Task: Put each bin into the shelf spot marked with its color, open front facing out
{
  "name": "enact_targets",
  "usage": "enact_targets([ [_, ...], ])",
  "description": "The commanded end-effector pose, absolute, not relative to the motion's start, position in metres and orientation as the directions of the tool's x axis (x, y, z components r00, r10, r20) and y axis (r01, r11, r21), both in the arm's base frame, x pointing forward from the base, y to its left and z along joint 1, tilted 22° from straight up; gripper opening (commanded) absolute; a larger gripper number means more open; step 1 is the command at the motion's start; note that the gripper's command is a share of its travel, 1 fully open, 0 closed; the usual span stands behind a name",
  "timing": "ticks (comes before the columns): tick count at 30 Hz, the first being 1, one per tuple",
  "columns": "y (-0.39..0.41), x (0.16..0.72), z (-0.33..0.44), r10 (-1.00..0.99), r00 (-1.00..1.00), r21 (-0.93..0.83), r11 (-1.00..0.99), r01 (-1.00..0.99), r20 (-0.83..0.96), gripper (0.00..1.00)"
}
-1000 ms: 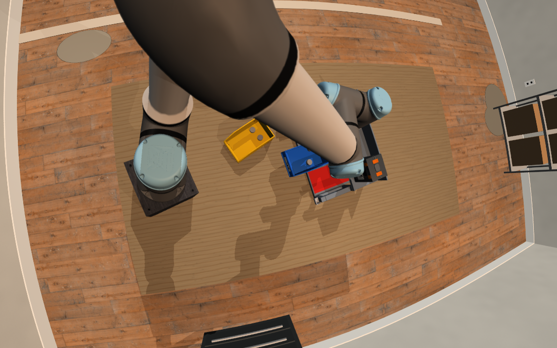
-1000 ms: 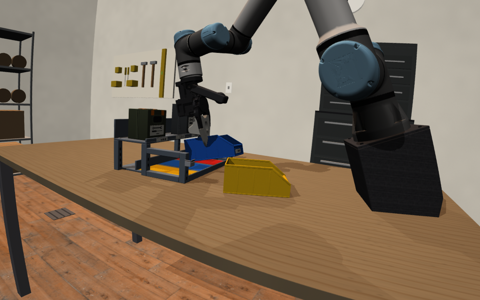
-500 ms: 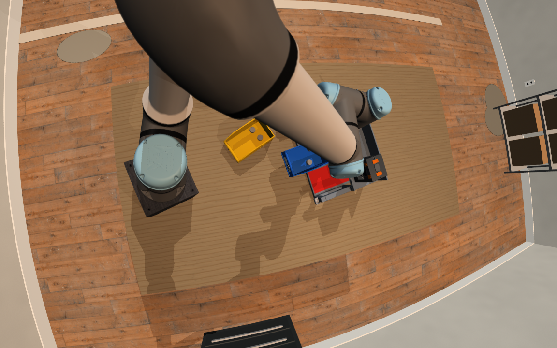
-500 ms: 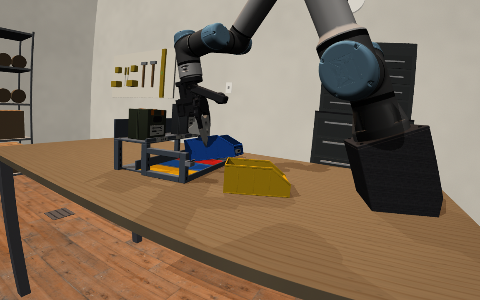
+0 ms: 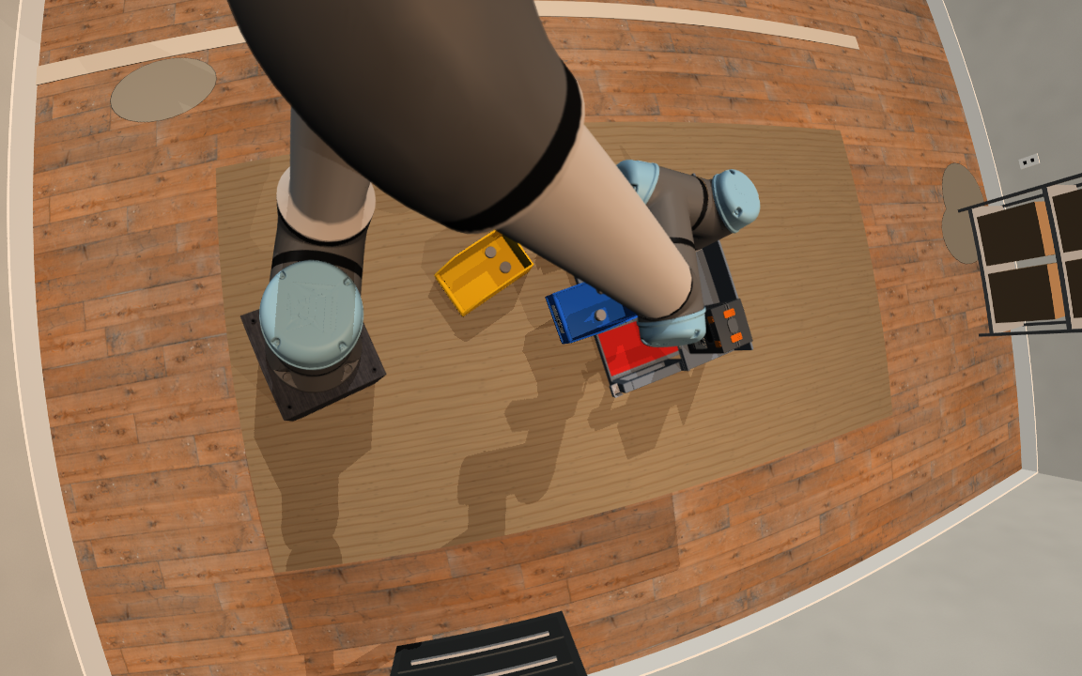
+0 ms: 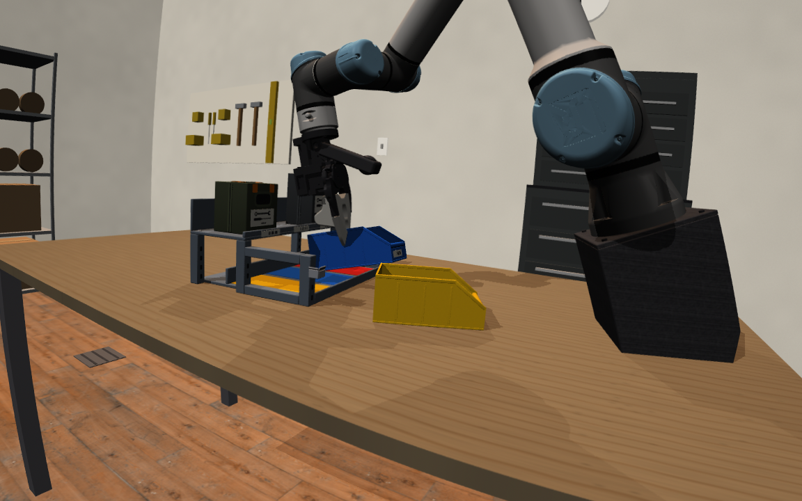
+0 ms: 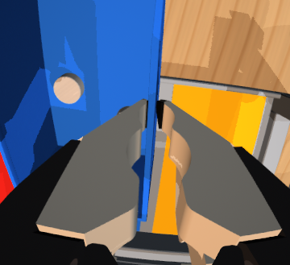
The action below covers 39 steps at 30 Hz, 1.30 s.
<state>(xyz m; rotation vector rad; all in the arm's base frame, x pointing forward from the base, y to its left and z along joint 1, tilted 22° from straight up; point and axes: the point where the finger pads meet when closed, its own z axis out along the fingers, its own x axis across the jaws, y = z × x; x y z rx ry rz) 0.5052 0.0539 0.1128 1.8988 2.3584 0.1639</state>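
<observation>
Grey arm (image 6: 553, 30), blue joint caps, black base (image 6: 672, 298)

The claw (image 7: 152, 105) pinches the blue bin's (image 7: 101, 35) thin side wall above a yellow mark (image 7: 217, 116).

Your way under the low grey metal shelf (image 6: 274, 254) is tight: its top board and front lip crowd the opening.

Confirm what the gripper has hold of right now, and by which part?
The gripper is shut on the blue bin, pinching its thin side wall: one finger inside the bin, the other outside, over the shelf's yellow mark.
</observation>
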Motion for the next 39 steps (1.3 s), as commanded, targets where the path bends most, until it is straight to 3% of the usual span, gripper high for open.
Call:
enact_targets([
  [1,0.054,0.506,0.112,0.977,-0.212,0.154,0.212,0.965,-0.018,0.00],
  [39,0.055,0.510,0.102,0.977,-0.212,0.154,0.212,0.965,-0.018,0.00],
])
